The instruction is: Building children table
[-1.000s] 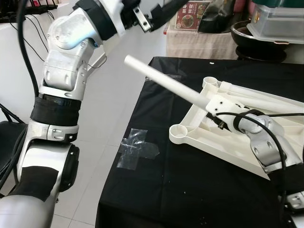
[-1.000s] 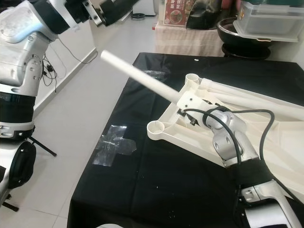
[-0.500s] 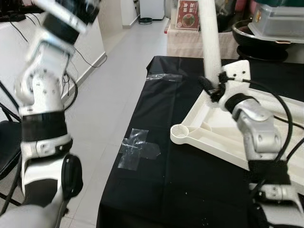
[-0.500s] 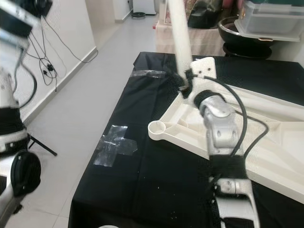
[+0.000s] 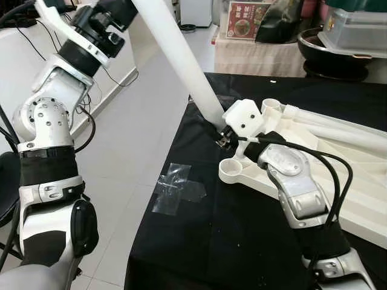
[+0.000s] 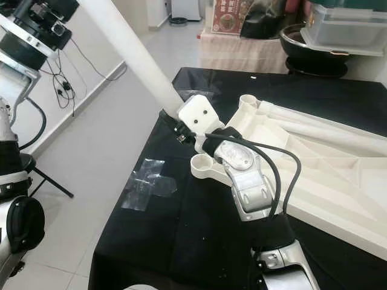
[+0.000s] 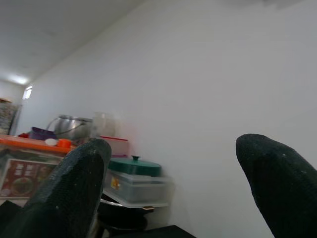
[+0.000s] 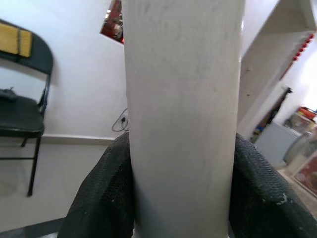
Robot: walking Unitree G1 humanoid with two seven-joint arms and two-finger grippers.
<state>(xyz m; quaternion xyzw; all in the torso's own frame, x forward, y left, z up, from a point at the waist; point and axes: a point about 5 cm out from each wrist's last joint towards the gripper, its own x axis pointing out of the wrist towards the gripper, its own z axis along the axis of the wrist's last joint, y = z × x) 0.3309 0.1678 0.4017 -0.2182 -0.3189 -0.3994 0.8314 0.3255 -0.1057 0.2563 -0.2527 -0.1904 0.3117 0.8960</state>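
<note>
A long white table leg (image 5: 181, 57) slants up and to the left over the table's left edge. My right gripper (image 8: 183, 188) is shut on its lower end, one black finger (image 8: 101, 191) on each side, just above the near corner socket (image 5: 233, 168) of the white tabletop (image 5: 363, 199). The tabletop lies upside down on the black cloth. Two more white legs (image 5: 338, 130) lie across it by a second socket (image 5: 270, 107). My left arm (image 5: 91, 33) is raised high at the left. The left gripper (image 7: 173, 163) is open, facing a wall with nothing between its fingers.
A patch of clear tape (image 5: 178, 188) is stuck to the black cloth (image 5: 211, 254) near the table's left edge, with pale floor beyond. Behind the table stand a black wok (image 5: 329, 48) and a lidded plastic box (image 5: 357, 27). A black folding chair (image 8: 20, 114) stands by the wall.
The leg has swung to a new slant up and leftward, and my right gripper has carried its lower end up, near the front corner socket. The left arm has shifted.
</note>
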